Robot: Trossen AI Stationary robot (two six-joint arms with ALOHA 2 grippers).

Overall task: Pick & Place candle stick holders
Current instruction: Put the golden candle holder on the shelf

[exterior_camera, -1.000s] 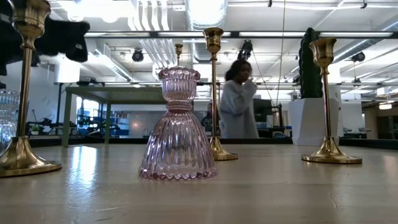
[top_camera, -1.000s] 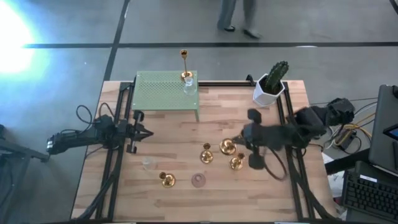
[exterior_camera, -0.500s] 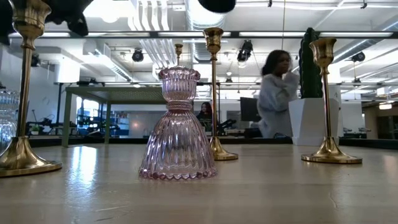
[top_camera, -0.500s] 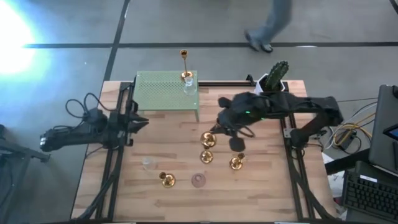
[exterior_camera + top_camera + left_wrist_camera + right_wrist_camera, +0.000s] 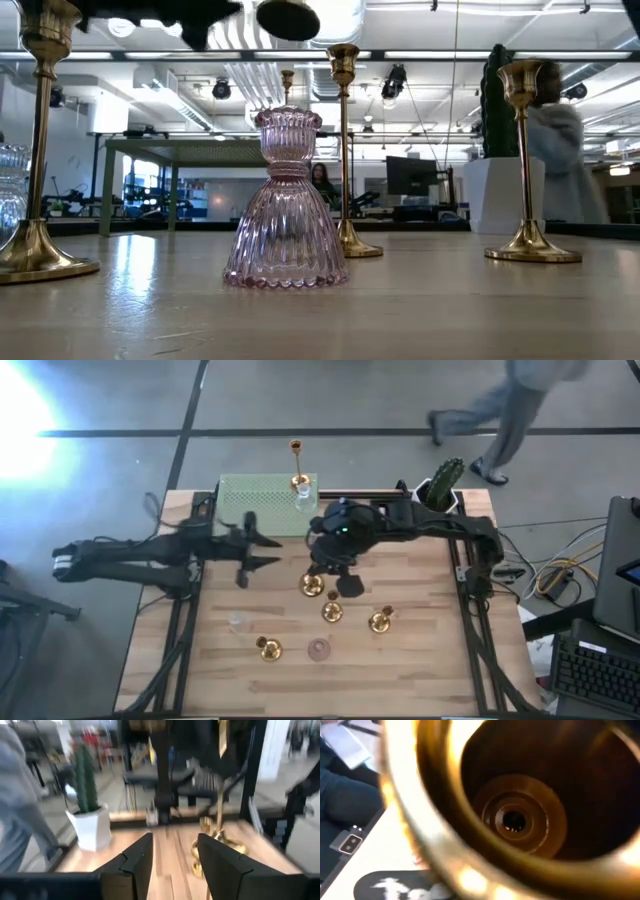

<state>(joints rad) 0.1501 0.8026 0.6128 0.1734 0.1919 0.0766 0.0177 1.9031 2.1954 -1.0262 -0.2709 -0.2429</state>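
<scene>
The right gripper (image 5: 322, 560), clamped on a brass candle stick holder (image 5: 313, 584) hanging upright beside the green rack (image 5: 268, 506), faces the left gripper (image 5: 262, 553), fingers spread, just alongside.

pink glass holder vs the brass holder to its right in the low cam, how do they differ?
The pink glass holder is squat, ribbed and translucent; the brass holder is tall, smooth and opaque, with a thin stem. The glass one flares into a wide skirt; the brass one sits on a flat round base. Both stand upright on the table.

Right claw (image 5: 322, 563) carried brass holder (image 5: 312, 584) leftward; left claw (image 5: 262, 552) advanced, opened.
</scene>
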